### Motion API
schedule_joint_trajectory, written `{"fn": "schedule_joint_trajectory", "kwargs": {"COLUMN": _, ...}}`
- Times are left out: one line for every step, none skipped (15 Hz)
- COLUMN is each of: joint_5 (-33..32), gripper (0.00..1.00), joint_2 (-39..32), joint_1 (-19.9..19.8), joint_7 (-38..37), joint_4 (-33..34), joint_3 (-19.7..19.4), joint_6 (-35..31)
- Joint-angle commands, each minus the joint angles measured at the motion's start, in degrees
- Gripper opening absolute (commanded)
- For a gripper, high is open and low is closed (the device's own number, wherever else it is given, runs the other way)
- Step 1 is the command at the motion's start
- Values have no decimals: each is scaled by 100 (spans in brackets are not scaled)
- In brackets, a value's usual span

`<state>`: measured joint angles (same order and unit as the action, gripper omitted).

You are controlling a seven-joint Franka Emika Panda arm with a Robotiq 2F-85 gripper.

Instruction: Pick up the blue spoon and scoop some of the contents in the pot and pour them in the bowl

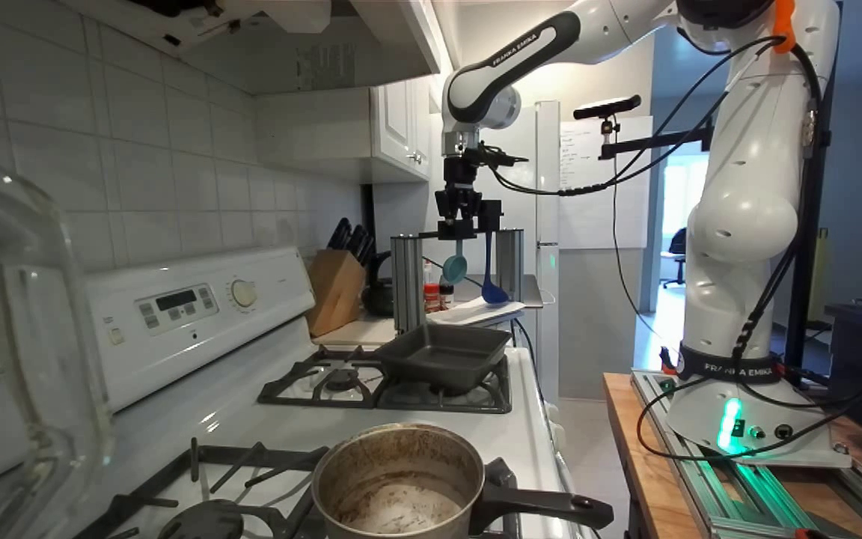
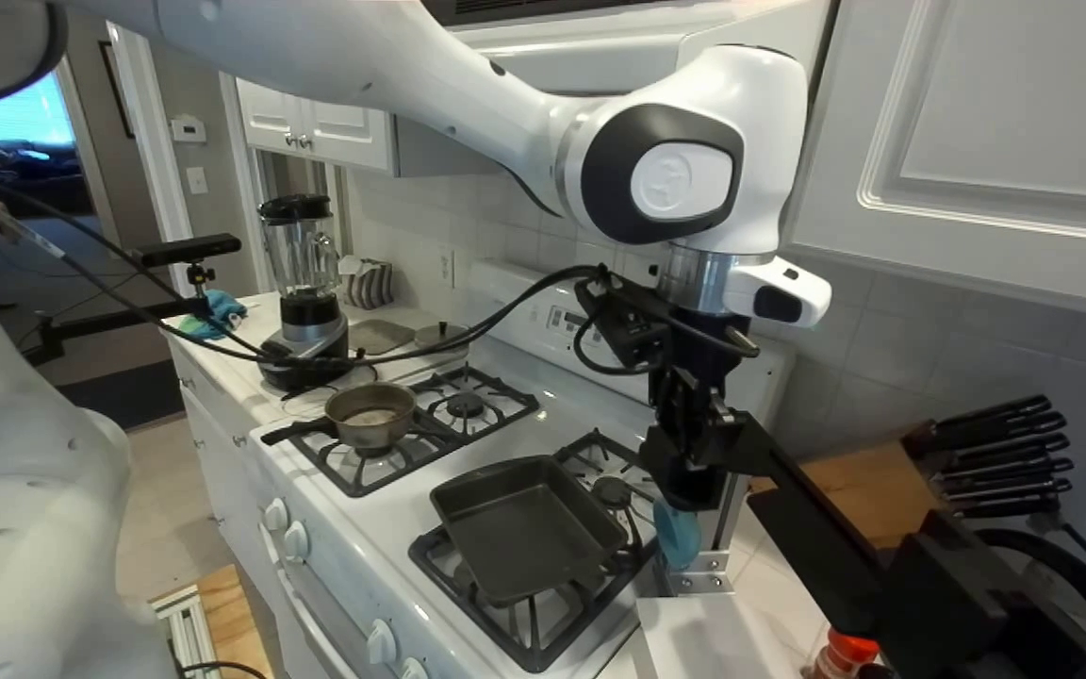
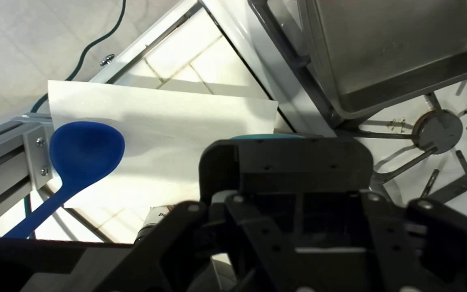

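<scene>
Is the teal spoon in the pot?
No, in an exterior view the teal spoon hangs beneath the hand, apart from the pot.

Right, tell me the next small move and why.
I'd probably close the gripper firmly before lifting: it sits at the black block directly above the hanging teal spoon, and the views don't settle whether its jaws are shut.

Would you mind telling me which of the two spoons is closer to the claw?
The light teal spoon: it shows just below the claw in both exterior views, whereas the dark blue spoon hangs off to one side.
</scene>
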<state>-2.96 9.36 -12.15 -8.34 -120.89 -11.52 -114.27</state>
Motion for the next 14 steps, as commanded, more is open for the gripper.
{"fn": "schedule_joint_trajectory", "kwargs": {"joint_5": 9, "gripper": 22, "joint_2": -151, "joint_1": -43, "joint_7": 0, "joint_4": 144, "joint_3": -38, "joint_6": -9}}
{"fn": "schedule_joint_trajectory", "kwargs": {"joint_5": 45, "gripper": 22, "joint_2": -180, "joint_1": -51, "joint_7": 12, "joint_4": 171, "joint_3": -58, "joint_6": -10}}
{"fn": "schedule_joint_trajectory", "kwargs": {"joint_5": 68, "gripper": 22, "joint_2": -208, "joint_1": -59, "joint_7": 11, "joint_4": 207, "joint_3": -74, "joint_6": 5}}
{"fn": "schedule_joint_trajectory", "kwargs": {"joint_5": 65, "gripper": 22, "joint_2": -243, "joint_1": -66, "joint_7": 13, "joint_4": 249, "joint_3": -88, "joint_6": 25}}
{"fn": "schedule_joint_trajectory", "kwargs": {"joint_5": 65, "gripper": 22, "joint_2": -276, "joint_1": -77, "joint_7": 8, "joint_4": 312, "joint_3": -103, "joint_6": 43}}
{"fn": "schedule_joint_trajectory", "kwargs": {"joint_5": 77, "gripper": 22, "joint_2": -292, "joint_1": -86, "joint_7": 3, "joint_4": 351, "joint_3": -117, "joint_6": 49}}
{"fn": "schedule_joint_trajectory", "kwargs": {"joint_5": 57, "gripper": 22, "joint_2": -292, "joint_1": -91, "joint_7": 10, "joint_4": 408, "joint_3": -125, "joint_6": 98}}
{"fn": "schedule_joint_trajectory", "kwargs": {"joint_5": 74, "gripper": 22, "joint_2": -296, "joint_1": -87, "joint_7": 38, "joint_4": 448, "joint_3": -136, "joint_6": 144}}
{"fn": "schedule_joint_trajectory", "kwargs": {"joint_5": 36, "gripper": 22, "joint_2": -287, "joint_1": -86, "joint_7": 23, "joint_4": 451, "joint_3": -137, "joint_6": 144}}
{"fn": "schedule_joint_trajectory", "kwargs": {"joint_5": 34, "gripper": 22, "joint_2": -278, "joint_1": -84, "joint_7": 18, "joint_4": 454, "joint_3": -138, "joint_6": 171}}
{"fn": "schedule_joint_trajectory", "kwargs": {"joint_5": 22, "gripper": 22, "joint_2": -253, "joint_1": -81, "joint_7": 31, "joint_4": 443, "joint_3": -135, "joint_6": 185}}
{"fn": "schedule_joint_trajectory", "kwargs": {"joint_5": 43, "gripper": 22, "joint_2": -235, "joint_1": -78, "joint_7": 44, "joint_4": 444, "joint_3": -136, "joint_6": 204}}
{"fn": "schedule_joint_trajectory", "kwargs": {"joint_5": 41, "gripper": 22, "joint_2": -222, "joint_1": -81, "joint_7": 17, "joint_4": 449, "joint_3": -136, "joint_6": 181}}
{"fn": "schedule_joint_trajectory", "kwargs": {"joint_5": 37, "gripper": 22, "joint_2": -213, "joint_1": -85, "joint_7": 11, "joint_4": 481, "joint_3": -138, "joint_6": 201}}
